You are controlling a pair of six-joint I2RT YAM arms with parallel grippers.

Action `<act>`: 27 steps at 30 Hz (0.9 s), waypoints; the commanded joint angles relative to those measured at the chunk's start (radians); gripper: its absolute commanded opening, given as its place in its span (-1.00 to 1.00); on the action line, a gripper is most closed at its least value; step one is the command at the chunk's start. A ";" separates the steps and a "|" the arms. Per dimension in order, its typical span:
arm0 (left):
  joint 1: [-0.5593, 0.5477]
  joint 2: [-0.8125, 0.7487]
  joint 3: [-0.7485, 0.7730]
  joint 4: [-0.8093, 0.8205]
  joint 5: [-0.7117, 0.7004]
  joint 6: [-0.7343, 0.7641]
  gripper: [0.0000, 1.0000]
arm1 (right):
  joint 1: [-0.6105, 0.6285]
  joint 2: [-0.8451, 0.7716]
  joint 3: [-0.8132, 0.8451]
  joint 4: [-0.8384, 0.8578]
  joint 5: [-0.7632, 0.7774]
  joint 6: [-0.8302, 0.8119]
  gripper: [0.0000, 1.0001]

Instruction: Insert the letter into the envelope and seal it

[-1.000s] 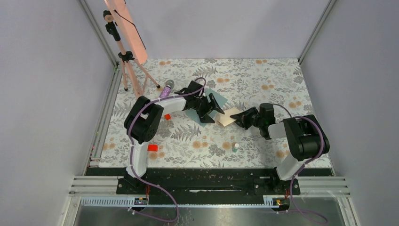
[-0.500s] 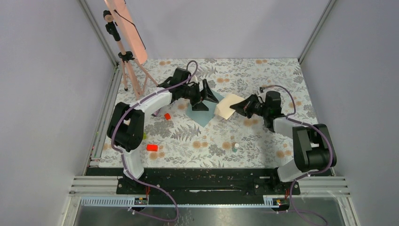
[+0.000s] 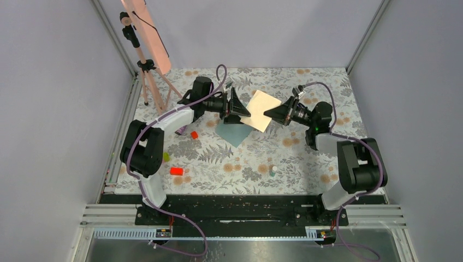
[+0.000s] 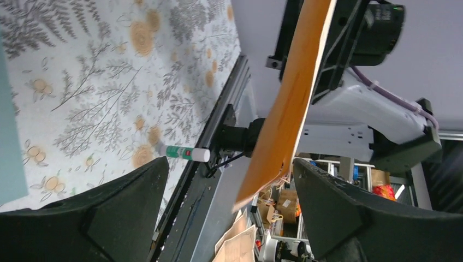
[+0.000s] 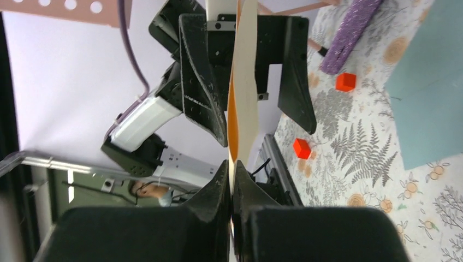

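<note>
My right gripper (image 3: 271, 113) is shut on the right edge of the tan letter (image 3: 259, 110) and holds it in the air above the table. In the right wrist view the letter (image 5: 243, 82) stands edge-on between the closed fingers. My left gripper (image 3: 239, 108) is open, its jaws wide on either side of the letter's left edge, not touching it; the left wrist view shows the letter (image 4: 292, 103) between the spread fingers (image 4: 338, 213). The teal envelope (image 3: 233, 131) lies flat on the table below, also in the right wrist view (image 5: 431, 109).
A green-and-white glue stick (image 3: 273, 170) stands near the front, also in the left wrist view (image 4: 183, 153). Red blocks (image 3: 176, 171) (image 3: 194, 135) and a purple object (image 3: 182, 129) lie at the left. A tripod with a salmon panel (image 3: 146, 30) stands at the back left.
Both arms have risen and moved toward the back. The right gripper has lifted the letter off the table; the left gripper has left the envelope and opened around the letter's left edge.
</note>
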 commanded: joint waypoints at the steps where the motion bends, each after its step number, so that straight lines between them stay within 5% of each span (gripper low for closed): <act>1: -0.001 -0.044 -0.038 0.380 0.083 -0.200 0.70 | 0.003 0.091 0.058 0.374 -0.099 0.246 -1.00; 7: -0.042 -0.009 -0.001 0.436 0.072 -0.252 0.56 | 0.005 0.105 0.047 0.368 -0.091 0.239 -1.00; 16: -0.074 0.042 0.079 0.391 0.062 -0.251 -0.07 | 0.006 0.055 0.032 0.113 -0.103 0.070 -1.00; 19: -0.074 0.048 0.112 0.274 0.023 -0.179 -0.94 | 0.008 -0.007 0.031 -0.156 -0.050 -0.116 -1.00; 22: -0.072 0.054 0.188 -0.081 -0.122 -0.001 -1.00 | 0.009 -0.111 0.069 -0.616 0.092 -0.420 -0.90; 27: -0.067 0.054 0.285 -0.448 -0.459 0.215 -1.00 | 0.011 -0.200 0.137 -0.994 0.303 -0.639 -0.20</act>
